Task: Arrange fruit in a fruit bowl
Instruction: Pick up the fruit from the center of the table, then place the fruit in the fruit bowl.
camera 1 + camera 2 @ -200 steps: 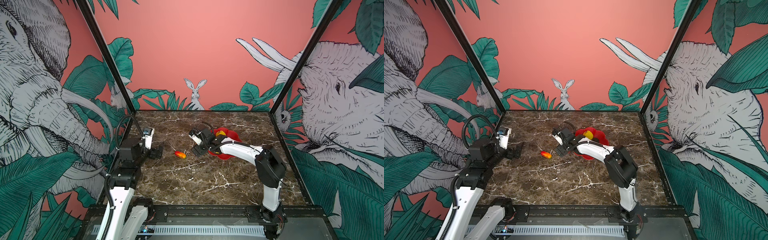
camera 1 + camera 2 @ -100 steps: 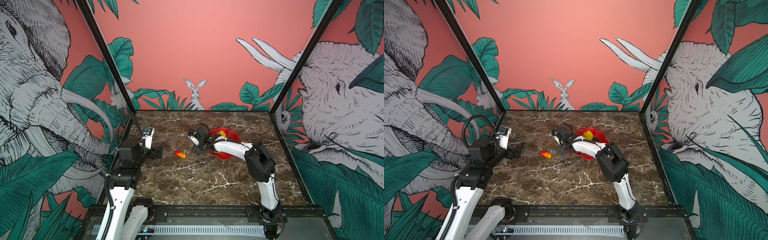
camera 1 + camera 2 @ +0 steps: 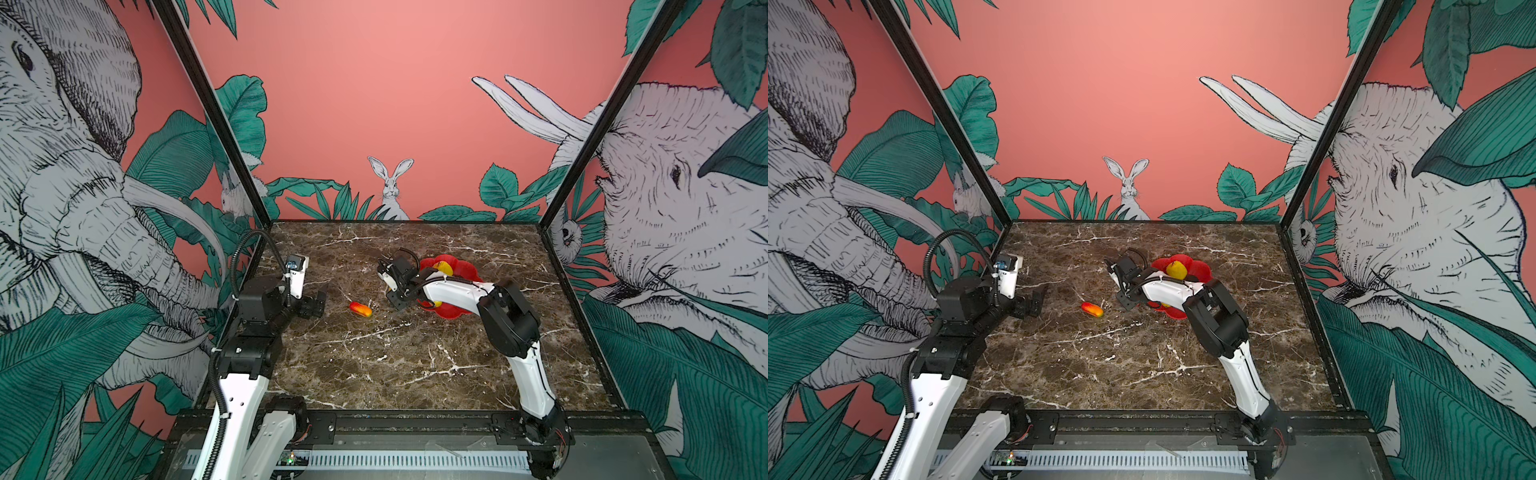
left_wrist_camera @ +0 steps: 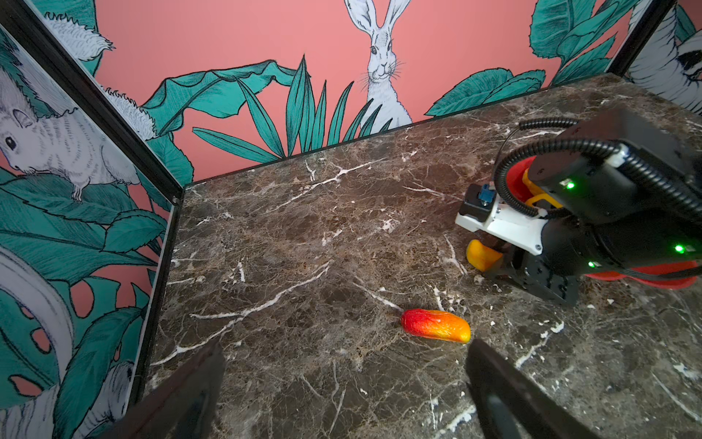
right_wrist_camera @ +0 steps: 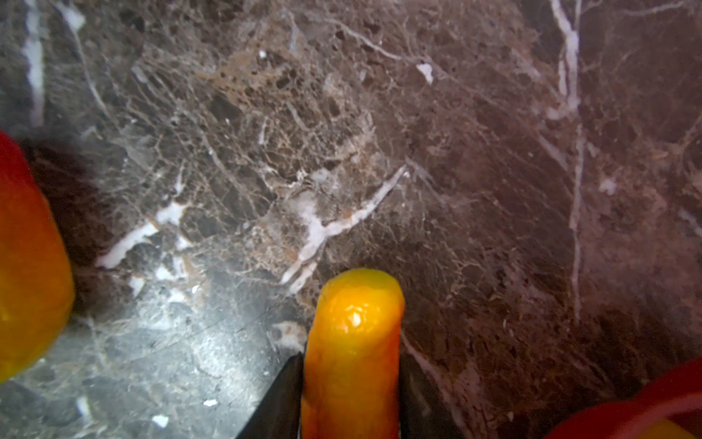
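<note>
Brown marble tabletop point(image 3: 374, 374) carries a red flower-shaped fruit bowl point(image 3: 467, 270), seen in both top views, with a round yellow fruit point(image 3: 1176, 270) inside. The right gripper point(image 5: 351, 395) sits low beside the bowl's left rim, its dark jaws pressed against both sides of an orange-yellow oblong fruit point(image 5: 353, 342) whose tip protrudes just above the marble. A second red-orange oblong fruit point(image 4: 436, 325) lies free on the marble between the two arms. The left gripper point(image 4: 342, 384) hovers near it with jaws spread wide, touching nothing.
</note>
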Robot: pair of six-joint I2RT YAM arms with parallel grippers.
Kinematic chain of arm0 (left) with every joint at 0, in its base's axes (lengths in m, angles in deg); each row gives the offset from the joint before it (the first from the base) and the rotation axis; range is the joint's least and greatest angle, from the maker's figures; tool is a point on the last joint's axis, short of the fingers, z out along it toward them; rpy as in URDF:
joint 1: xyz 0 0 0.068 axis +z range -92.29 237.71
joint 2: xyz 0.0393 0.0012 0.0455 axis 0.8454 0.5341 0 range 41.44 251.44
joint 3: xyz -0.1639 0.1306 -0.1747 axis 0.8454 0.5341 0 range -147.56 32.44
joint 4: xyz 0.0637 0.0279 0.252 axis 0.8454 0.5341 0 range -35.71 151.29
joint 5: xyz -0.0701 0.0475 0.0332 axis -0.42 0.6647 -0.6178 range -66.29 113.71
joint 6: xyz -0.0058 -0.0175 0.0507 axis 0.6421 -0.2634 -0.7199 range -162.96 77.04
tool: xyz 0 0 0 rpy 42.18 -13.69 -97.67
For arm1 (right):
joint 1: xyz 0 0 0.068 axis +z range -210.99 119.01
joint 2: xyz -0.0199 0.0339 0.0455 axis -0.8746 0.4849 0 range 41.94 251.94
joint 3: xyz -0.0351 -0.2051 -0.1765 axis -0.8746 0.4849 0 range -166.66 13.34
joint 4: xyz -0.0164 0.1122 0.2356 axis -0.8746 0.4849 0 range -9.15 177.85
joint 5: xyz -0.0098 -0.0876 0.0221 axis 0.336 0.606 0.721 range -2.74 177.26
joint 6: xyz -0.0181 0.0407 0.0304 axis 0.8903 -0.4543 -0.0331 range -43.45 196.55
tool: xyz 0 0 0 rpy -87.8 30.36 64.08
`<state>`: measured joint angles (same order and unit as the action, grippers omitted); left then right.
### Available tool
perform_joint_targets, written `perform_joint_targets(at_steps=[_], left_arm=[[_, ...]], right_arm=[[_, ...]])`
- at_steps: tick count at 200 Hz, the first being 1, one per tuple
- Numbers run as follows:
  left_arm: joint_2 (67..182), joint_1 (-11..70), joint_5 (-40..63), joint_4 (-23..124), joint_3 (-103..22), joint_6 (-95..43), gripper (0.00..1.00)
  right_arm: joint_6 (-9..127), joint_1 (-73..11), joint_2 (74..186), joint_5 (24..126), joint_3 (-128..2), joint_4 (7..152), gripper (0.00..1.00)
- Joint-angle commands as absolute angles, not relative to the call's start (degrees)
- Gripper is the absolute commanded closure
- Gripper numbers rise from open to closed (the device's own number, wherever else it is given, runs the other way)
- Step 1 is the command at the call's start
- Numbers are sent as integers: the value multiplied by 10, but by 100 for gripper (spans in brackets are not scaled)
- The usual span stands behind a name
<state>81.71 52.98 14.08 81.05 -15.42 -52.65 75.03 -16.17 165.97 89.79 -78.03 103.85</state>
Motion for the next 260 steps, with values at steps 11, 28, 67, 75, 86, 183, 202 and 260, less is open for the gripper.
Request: perform_joint_targets(at_steps=[11, 28, 67, 75, 86, 183, 202, 260], left_arm=[[811, 528, 136, 811, -150, -532, 0], [810, 528, 136, 811, -150, -532, 0], [811, 528, 137, 810, -150, -533, 0], [812, 529, 136, 810, -151, -532, 0], [812, 529, 135, 811, -151, -532, 0], [812, 529, 131, 809, -151, -531, 0], [812, 529, 131, 809, -151, -531, 0], [811, 529, 131, 809, -151, -531, 0]], right_arm=[[745, -163, 1638, 887, -774, 1033, 74], [751, -163, 1611, 879, -768, 1034, 79], [758, -170, 1526, 867, -729, 1027, 80], [756, -174, 1507, 863, -716, 1022, 80], [751, -183, 1479, 867, -698, 1015, 80], [636, -263, 1452, 877, -614, 984, 78], [624, -265, 1471, 868, -615, 981, 78], [615, -268, 1494, 862, -641, 970, 71]])
